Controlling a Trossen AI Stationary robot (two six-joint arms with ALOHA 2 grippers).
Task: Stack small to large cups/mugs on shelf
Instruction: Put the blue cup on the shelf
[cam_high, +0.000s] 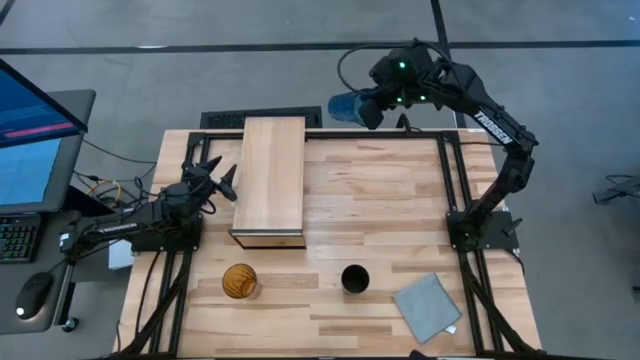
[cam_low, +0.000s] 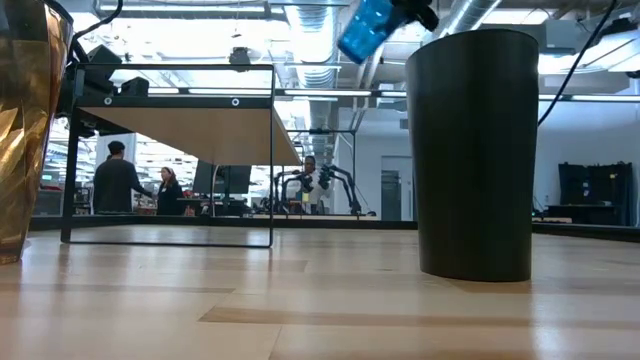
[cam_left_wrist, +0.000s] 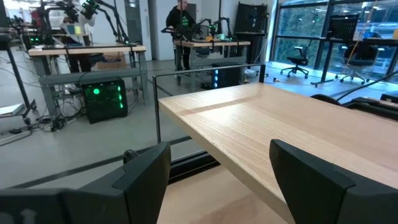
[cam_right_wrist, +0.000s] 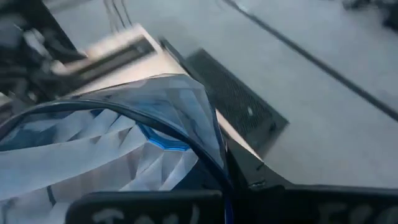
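The translucent blue cup (cam_high: 348, 108) is held high in the air by my right gripper (cam_high: 377, 106), beyond the table's far edge and to the right of the shelf's far end; it also shows in the low view (cam_low: 366, 28) and fills the right wrist view (cam_right_wrist: 118, 143). The light-wood shelf (cam_high: 270, 178) stands on the table at left centre. The amber cup (cam_high: 239, 281) and the black cup (cam_high: 354, 278) stand upright on the table near its front. My left gripper (cam_high: 213, 172) is open, just left of the shelf. My right gripper is shut on the blue cup near its rim (cam_right_wrist: 186, 134); one dark finger (cam_right_wrist: 249, 180) lies against the cup's wall. The cup is lifted clear and tilted, lying nearly on its side and pointing toward the table's left.
A grey-blue folded cloth (cam_high: 428, 307) lies at the table's front right. Black frame rails (cam_high: 450, 170) run along the table's sides. A monitor and keyboard (cam_high: 30, 150) stand left of the table. People stand in the room beyond (cam_low: 115, 180).
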